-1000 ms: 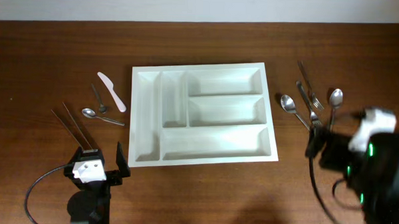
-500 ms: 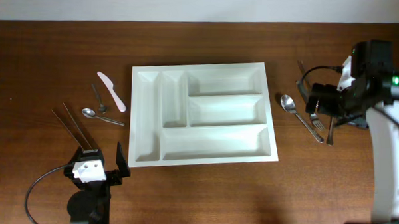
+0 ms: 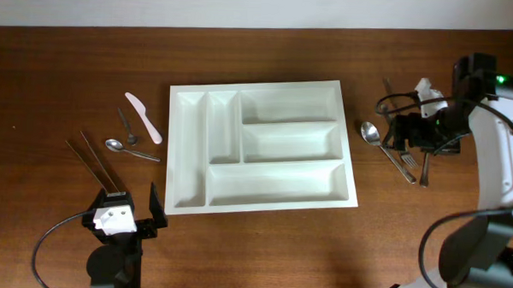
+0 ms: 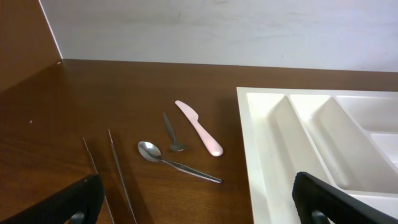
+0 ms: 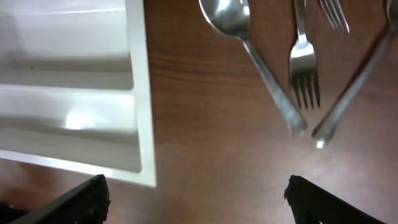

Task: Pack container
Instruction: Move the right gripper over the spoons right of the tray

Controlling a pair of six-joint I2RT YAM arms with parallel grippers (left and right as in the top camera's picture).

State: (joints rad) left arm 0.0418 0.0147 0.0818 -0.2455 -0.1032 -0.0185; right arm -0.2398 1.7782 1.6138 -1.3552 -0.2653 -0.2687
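Note:
The white container (image 3: 177, 150) lies in the middle of the table with nothing in its five compartments; its edge shows in the left wrist view (image 4: 252, 149) and the right wrist view (image 5: 142, 93). My right gripper (image 3: 408, 132) is open and empty, hovering over the cutlery right of the tray (image 5: 202, 205). There lie a spoon (image 5: 227, 15), a fork (image 5: 303, 62), a second fork (image 5: 333, 15) and another metal handle (image 5: 348, 93). My left gripper (image 3: 122, 206) is open and empty low at the front left (image 4: 199, 208).
Left of the tray lie a pink plastic knife (image 4: 199, 127), a small spoon (image 4: 171, 134), a larger spoon (image 4: 177, 162) and two thin metal chopsticks (image 4: 118, 174). A white wall runs along the back. Cables hang off both arms.
My right arm has swung from the front right down and in over the cutlery right of the tray. The left arm and all the cutlery have not moved.

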